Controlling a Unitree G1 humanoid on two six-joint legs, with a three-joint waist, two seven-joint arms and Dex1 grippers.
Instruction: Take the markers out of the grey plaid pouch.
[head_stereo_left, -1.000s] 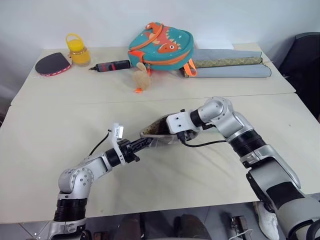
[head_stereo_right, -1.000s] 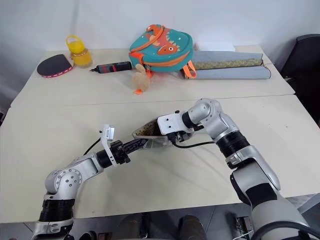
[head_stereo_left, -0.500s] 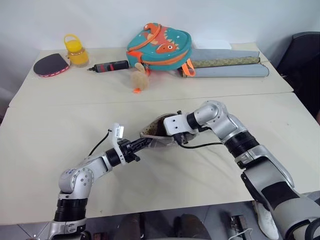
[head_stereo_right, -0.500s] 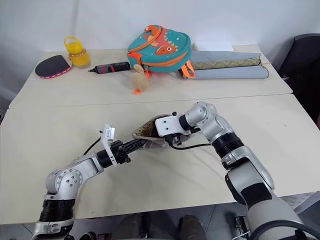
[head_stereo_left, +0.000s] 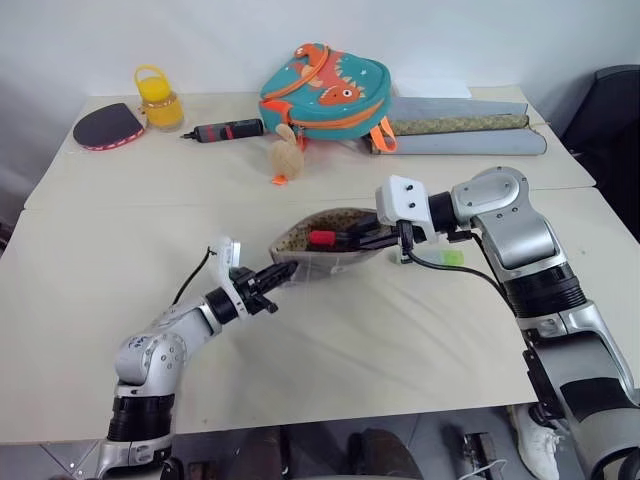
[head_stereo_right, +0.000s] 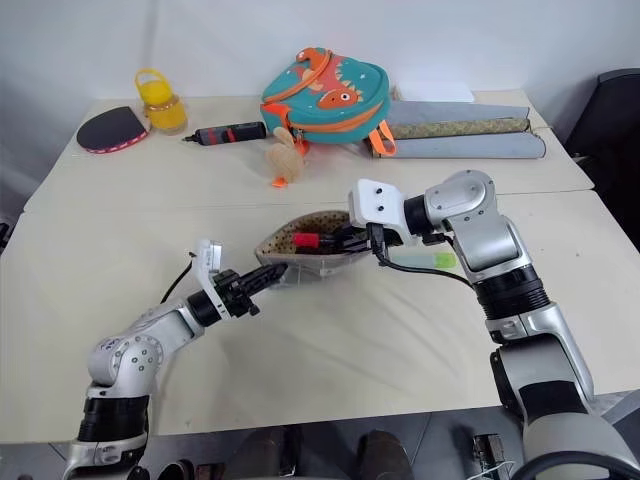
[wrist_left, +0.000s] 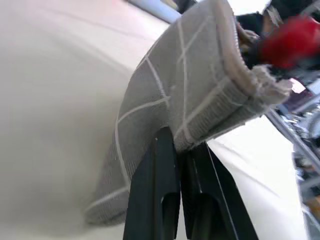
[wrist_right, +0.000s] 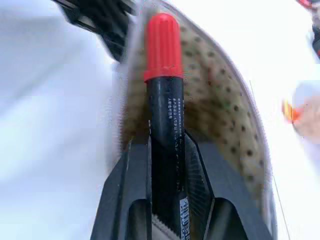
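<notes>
The grey plaid pouch (head_stereo_left: 318, 262) lies in the middle of the table with its mouth open, showing beige dotted lining (wrist_right: 225, 115). My left gripper (head_stereo_left: 283, 273) is shut on the pouch's near left end, pinching the fabric edge (wrist_left: 200, 100). My right gripper (head_stereo_left: 350, 240) hovers just above the pouch mouth, shut on a black marker with a red cap (head_stereo_left: 322, 239). The marker's barrel (wrist_right: 165, 125) sits between the fingers, cap pointing away. A light green marker (head_stereo_left: 441, 258) lies on the table under my right wrist.
At the back stand a teal dinosaur backpack (head_stereo_left: 325, 85), a plush toy (head_stereo_left: 285, 158), a black-and-red tool (head_stereo_left: 228, 130), a yellow jar (head_stereo_left: 158, 100), a paddle (head_stereo_left: 108, 125) and rolled grey mats (head_stereo_left: 460, 135). A dark chair (head_stereo_left: 615, 115) is at right.
My right gripper has risen out of the pouch and drawn back to the right, bringing the red-capped marker up with it. The left gripper keeps its hold on the pouch's end.
</notes>
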